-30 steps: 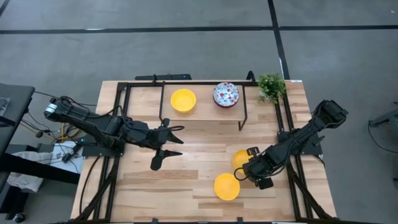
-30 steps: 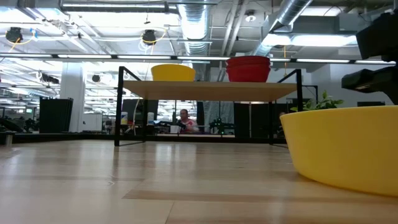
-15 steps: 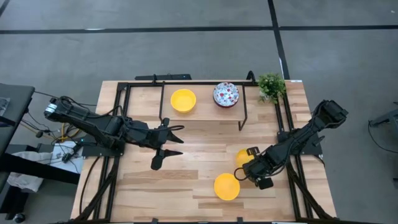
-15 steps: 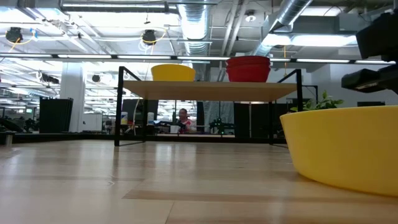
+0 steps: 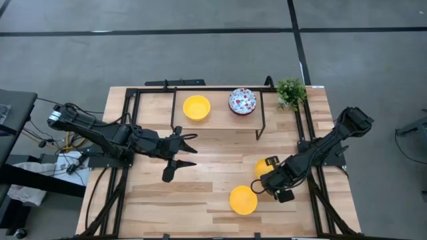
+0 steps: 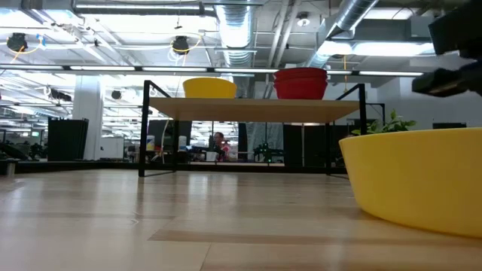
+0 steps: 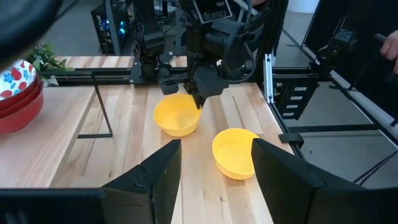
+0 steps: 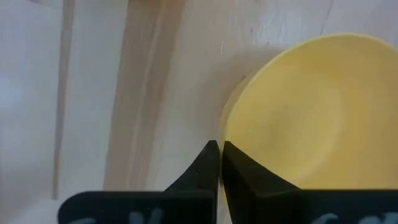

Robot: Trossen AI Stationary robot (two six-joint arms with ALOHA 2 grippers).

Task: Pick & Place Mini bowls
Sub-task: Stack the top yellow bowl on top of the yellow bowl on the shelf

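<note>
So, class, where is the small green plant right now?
In the high view, the small green plant stands at the table's far right corner, just right of the black wire shelf holding the floral-patterned bowl.

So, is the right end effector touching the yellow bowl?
Touching: in the right wrist view the right end effector is shut on the yellow bowl's rim.

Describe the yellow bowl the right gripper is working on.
The yellow bowl is small, round, plain and glossy, sitting upright and empty on the wooden table, by the right side. The right gripper has its fingers shut on its rim. A second yellow bowl sits close by, apart.
</note>
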